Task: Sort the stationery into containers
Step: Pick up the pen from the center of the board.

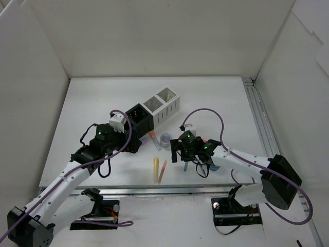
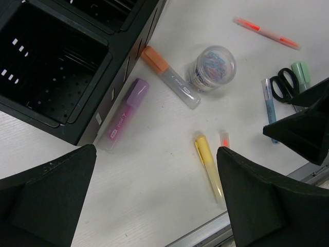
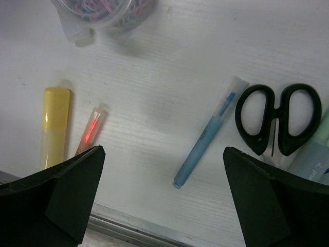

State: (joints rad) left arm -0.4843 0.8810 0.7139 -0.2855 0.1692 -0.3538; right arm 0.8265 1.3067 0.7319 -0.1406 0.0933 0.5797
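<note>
Stationery (image 1: 156, 169) loose on table (image 1: 103, 103) beside containers (image 1: 160, 117); sorting at pick-up stage. Left gripper (image 2: 157, 149) and right gripper (image 3: 162, 154) gaping, empty, the right one over blue pen (image 3: 203, 149). Next: drop, pinch pen, carry to containers.

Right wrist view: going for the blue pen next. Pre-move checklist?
1. Right hand open and empty: ok.
2. Blue pen inside the finger span: ok, right of centre.
3. Pen square to the closing line: not ok, it lies diagonal.
4. Room from scissors: not ok, a handle loop sits right beside the pen's upper end; whether they touch, cannot tell.
5. Left hand out of the way: ok, open, over by the black compartments.
6. Drop compartment free: cannot tell.
</note>
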